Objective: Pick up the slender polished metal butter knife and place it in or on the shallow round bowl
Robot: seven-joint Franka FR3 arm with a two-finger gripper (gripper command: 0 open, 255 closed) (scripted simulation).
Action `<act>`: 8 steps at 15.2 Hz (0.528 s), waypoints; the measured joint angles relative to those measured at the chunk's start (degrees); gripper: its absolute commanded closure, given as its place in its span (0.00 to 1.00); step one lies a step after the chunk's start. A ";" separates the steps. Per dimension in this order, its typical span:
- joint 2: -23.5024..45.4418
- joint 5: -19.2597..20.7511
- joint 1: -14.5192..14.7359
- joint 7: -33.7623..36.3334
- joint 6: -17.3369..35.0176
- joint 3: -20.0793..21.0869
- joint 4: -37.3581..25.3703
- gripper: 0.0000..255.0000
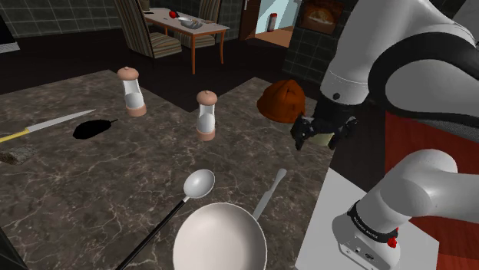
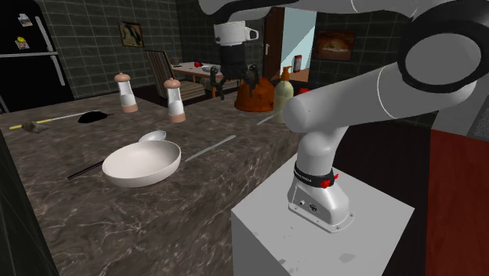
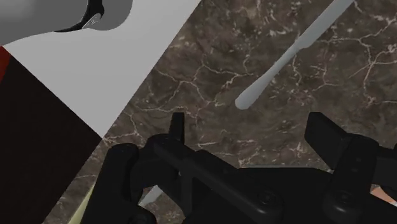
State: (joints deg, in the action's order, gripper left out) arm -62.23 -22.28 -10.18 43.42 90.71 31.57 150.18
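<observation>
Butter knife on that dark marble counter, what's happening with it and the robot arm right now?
The white Franka arm holds its black hand open and empty above the marble counter, near the stand. The butter knife lies flat on the counter, untouched, just beside the white bowl. In the wrist view the knife's near end lies just ahead of the open hand. The bowl is empty, so the pickup has not begun.

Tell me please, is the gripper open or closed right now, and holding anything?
Gripper: open, holding nothing; the butter knife lies on the counter beyond it.
</observation>
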 measured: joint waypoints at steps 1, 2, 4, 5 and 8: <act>-0.03 -1.81 -0.69 4.04 0.65 2.92 0.26 0.00; 0.09 -3.42 -1.55 8.01 1.12 5.66 0.17 0.00; 0.48 -6.24 -3.66 15.43 2.25 10.76 0.07 0.00; 0.93 -7.95 -4.78 19.37 3.01 13.84 -0.16 0.00; 3.89 -11.93 -10.51 30.17 5.94 22.77 -2.29 0.00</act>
State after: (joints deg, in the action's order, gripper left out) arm -58.34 -34.22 -20.69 73.59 96.65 54.34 147.90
